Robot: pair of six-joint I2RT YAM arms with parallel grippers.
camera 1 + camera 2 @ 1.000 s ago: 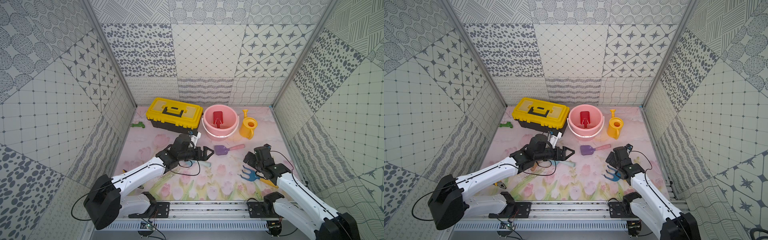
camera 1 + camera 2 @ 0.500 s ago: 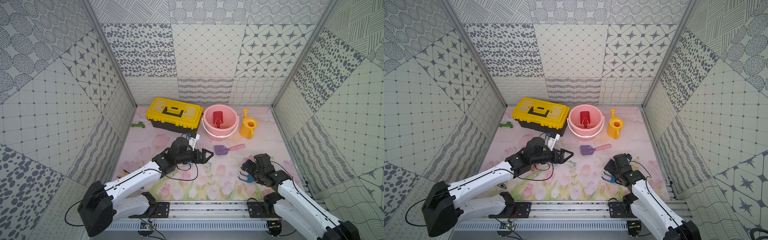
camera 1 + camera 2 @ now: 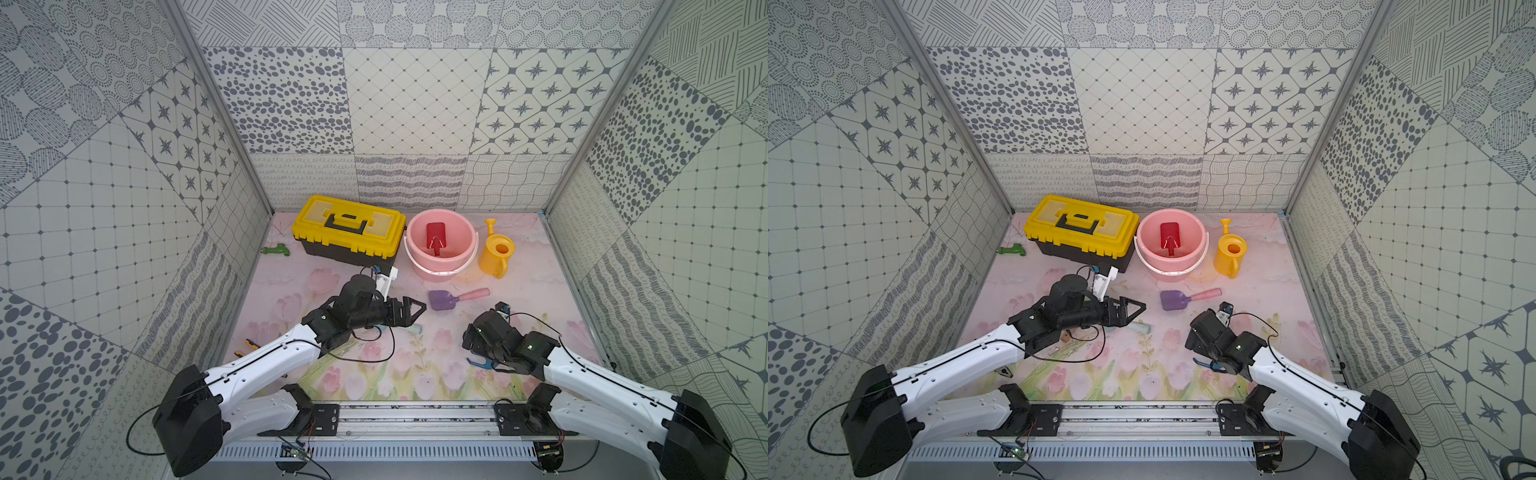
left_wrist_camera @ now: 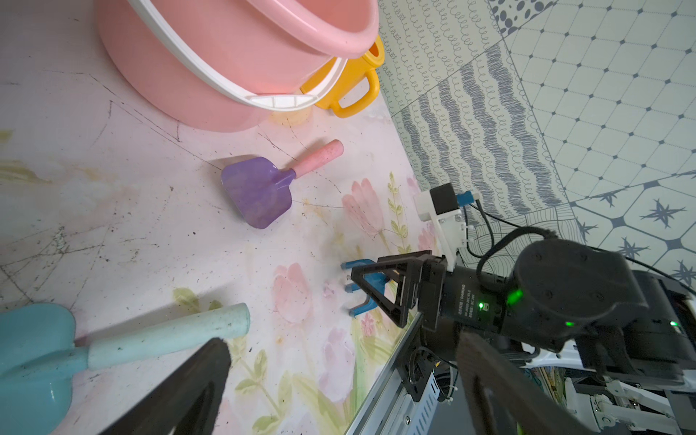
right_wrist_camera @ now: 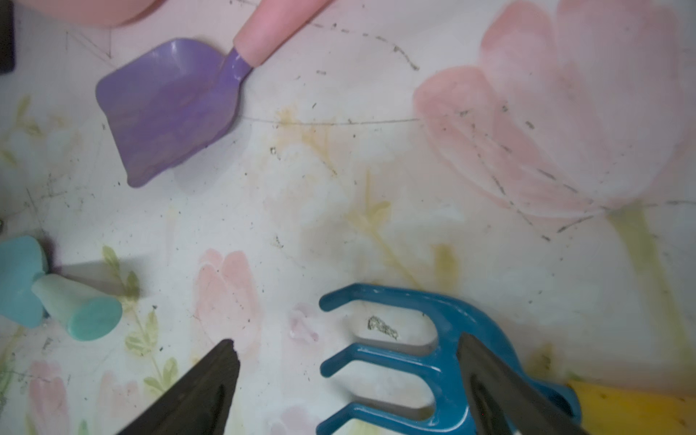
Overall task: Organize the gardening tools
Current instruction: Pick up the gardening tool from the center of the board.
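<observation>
Floral mat point(image 3: 415, 374) covers the floor of a tiled booth.

**Nearest, right side.** Right gripper point(image 5: 344, 344) is low over the fork point(image 5: 380, 363), jaws spread wide and holding nothing. One finger point(image 5: 489, 384) overlaps the fork's neck in the wrist view; whether it touches cannot be told.
- Risk: closing here would catch the curved head, not the handle. The fork could squirt out or twist in the grip.
- Risk: going lower with a finger over the neck would pin the fork to the mat.

**Middle, left side.** Left gripper point(image 3: 413, 312) hangs above the trowel point(image 4: 150, 339), jaws spread, empty.
- Risk: both arms are near each other and would share one drop point. A joint approach invites a clash.

**Beyond.** Scoop point(image 3: 442, 299) lies on the mat between the grippers and the bucket, apart from both.

**Containers, far end.**
- Bucket point(image 3: 446, 264): upright, holds the spade point(image 3: 435, 237) only. It looks light; a tool caught on the rim could shove or tip it.
- Can point(image 3: 496, 253): upright, just beside the bucket, nothing visible inside. A wide swing could knock it.
- Toolbox point(image 3: 349, 228): lid shut, contents unseen.

Rake point(image 3: 276, 250) lies by the far left wall, right beside the toolbox's left end.
</observation>
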